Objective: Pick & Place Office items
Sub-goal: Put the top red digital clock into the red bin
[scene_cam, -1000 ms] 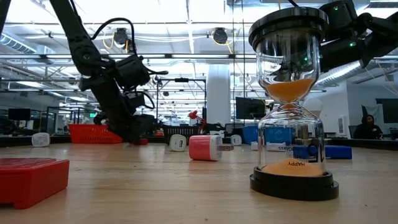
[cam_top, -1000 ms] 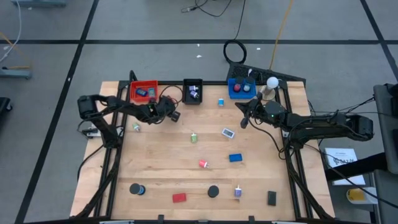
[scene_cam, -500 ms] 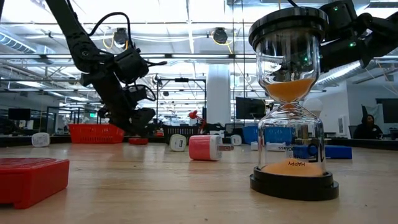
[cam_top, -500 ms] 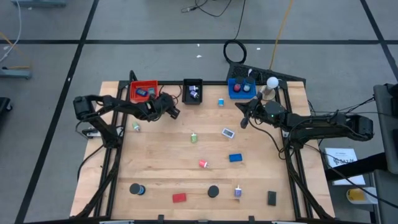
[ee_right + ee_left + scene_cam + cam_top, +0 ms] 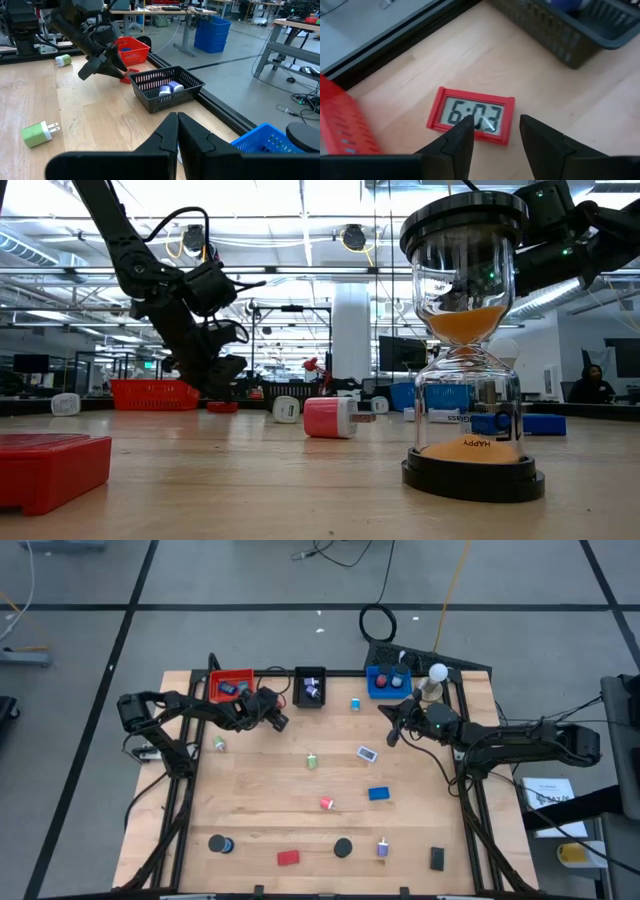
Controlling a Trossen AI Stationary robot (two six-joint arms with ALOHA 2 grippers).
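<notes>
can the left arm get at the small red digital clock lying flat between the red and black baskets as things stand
Probably yes. The left gripper hangs right over the small red digital clock, fingers parted with nothing between them. The clock lies flat on bare wood, clear of the red basket and the black mesh basket.

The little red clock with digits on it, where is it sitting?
The red clock lies flat on the table between the red basket and the black basket, just beneath the left end effector.
</notes>
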